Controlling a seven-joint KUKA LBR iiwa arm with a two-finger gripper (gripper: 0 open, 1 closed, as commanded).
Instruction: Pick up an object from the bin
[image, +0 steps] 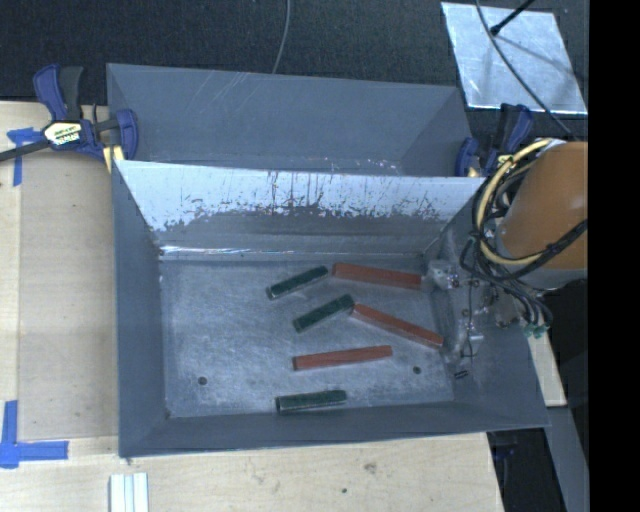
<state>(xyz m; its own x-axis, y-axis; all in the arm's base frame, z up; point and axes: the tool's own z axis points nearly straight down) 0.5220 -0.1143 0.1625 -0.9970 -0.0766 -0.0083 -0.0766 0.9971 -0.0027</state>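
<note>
While gripper (462, 345) hangs low by bin (140, 300) wall, nothing lifted; spread or pressed together, cannot tell. Nearest: brown stick (397, 327), end just beside gripper. Grasp and lift likely remain.

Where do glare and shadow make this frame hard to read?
Camera view: glare whitens the upper back wall of the bin; a dull sheen lies on its floor left of the middle dark green stick; the gripper is hard to pick out against the grey right wall.
</note>
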